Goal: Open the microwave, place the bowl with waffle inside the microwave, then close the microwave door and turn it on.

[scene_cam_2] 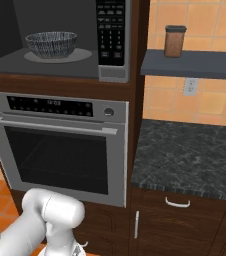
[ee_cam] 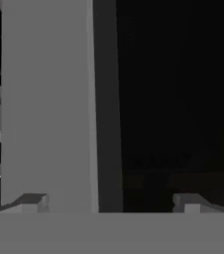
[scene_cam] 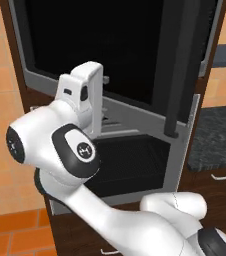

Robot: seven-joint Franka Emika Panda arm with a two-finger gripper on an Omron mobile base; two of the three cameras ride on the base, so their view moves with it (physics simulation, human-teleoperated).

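Note:
The microwave (scene_cam_2: 111, 35) stands open, its keypad to the right of the cavity. The bowl (scene_cam_2: 51, 44), grey with a dark pattern, rests on the round plate inside the cavity, and its rim hides what it holds. The microwave door (scene_cam: 100, 45) is swung out wide, black glass with a silver-grey lower border and a dark handle strip (scene_cam: 177, 70). My gripper (ee_cam: 111, 203) is open and empty, close up against the door's grey frame (ee_cam: 47, 109) and black glass. In the left base view my white hand (scene_cam: 87, 90) sits at the door's lower edge.
Below the microwave is a silver oven (scene_cam_2: 60, 150) with a handle bar and a dark window. To the right lie a dark stone counter (scene_cam_2: 190, 155) over drawers and a shelf with a brown jar (scene_cam_2: 174, 41).

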